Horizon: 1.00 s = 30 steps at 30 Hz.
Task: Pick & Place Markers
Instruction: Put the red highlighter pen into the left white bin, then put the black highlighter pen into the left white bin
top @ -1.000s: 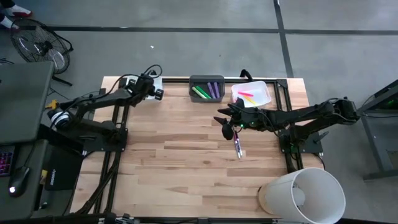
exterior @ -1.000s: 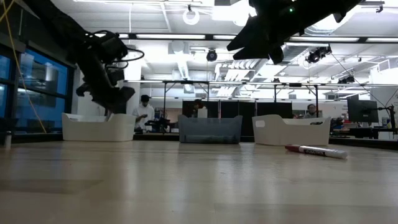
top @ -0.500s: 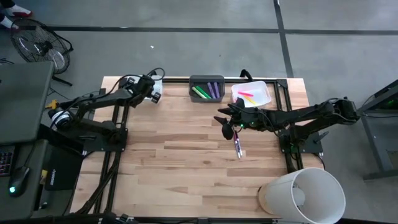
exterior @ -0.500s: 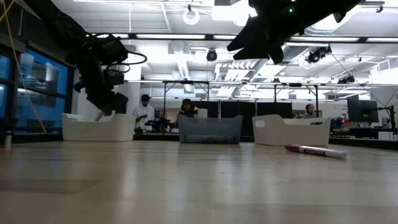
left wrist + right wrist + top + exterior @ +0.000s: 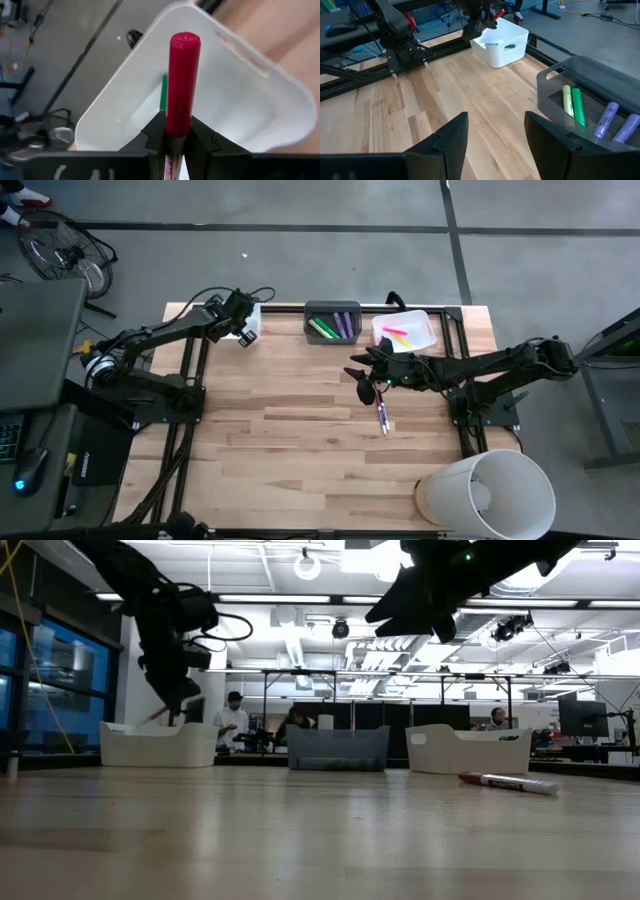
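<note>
My left gripper (image 5: 240,320) hangs over the white bin (image 5: 125,105) at the table's far left, shut on a red-capped marker (image 5: 183,75). A green marker (image 5: 163,92) lies inside that bin. The grey bin (image 5: 332,323) at the far middle holds green and purple markers. A second white bin (image 5: 405,330) to its right holds pink and yellow ones. One marker (image 5: 381,416) lies flat on the table right of centre. My right gripper (image 5: 360,375) hovers open just beyond it, with nothing between its fingers. My left gripper pinches the marker's barrel just behind the red cap (image 5: 176,131) between its two fingers. The marker runs along the fingers, its cap end sticking out ahead of them. It is lifted clear and slants down toward the white bin below.
A large white bucket (image 5: 485,495) stands upright at the table's near right corner. The three bins stand in a row along the far edge. Bare wood fills the middle and near left. People (image 5: 232,720) are in the room behind.
My left gripper has risen a little over the white bin, rolled about its own line and tipped further down, still shut on the red marker, whose free end now slants down toward the bin.
</note>
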Motion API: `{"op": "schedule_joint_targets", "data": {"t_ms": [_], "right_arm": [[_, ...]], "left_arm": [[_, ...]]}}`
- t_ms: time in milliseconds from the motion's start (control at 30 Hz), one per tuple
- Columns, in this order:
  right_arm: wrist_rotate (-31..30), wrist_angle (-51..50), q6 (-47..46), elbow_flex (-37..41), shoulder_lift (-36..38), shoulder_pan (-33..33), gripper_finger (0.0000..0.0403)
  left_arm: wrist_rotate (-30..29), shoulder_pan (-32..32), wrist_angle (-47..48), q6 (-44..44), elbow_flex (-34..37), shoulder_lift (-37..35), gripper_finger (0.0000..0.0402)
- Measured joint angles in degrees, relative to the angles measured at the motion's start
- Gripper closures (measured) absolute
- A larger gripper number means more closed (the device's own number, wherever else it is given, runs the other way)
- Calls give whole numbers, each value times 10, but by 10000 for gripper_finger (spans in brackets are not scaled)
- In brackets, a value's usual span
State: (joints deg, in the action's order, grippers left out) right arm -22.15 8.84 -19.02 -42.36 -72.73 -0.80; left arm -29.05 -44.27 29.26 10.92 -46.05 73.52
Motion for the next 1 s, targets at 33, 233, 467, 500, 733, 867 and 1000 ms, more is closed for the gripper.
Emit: {"op": "schedule_joint_targets", "data": {"t_ms": [33, 233, 467, 500, 733, 867, 1000], "right_arm": [[0, -1, 0, 0, 0, 0, 219], [7, 0, 0, 0, 0, 0, 219], [9, -1, 0, 0, 0, -7, 219], [9, 0, 0, 0, 0, -9, 219], [9, -9, 0, 0, 0, -22, 219], [9, -10, 0, 0, 0, -23, 219], [9, -9, 0, 0, 0, -23, 219]], "left_arm": [[-1, 0, 10, 16, -6, 8, 360], [-36, 0, 42, 75, -26, 59, 360], [-42, 0, 56, 105, -39, 109, 360], [-42, 0, 56, 109, -39, 112, 360], [-26, 0, 57, 117, -39, 119, 353], [-25, 0, 62, 119, -39, 119, 322], [-27, 0, 66, 120, -39, 119, 284]]}}
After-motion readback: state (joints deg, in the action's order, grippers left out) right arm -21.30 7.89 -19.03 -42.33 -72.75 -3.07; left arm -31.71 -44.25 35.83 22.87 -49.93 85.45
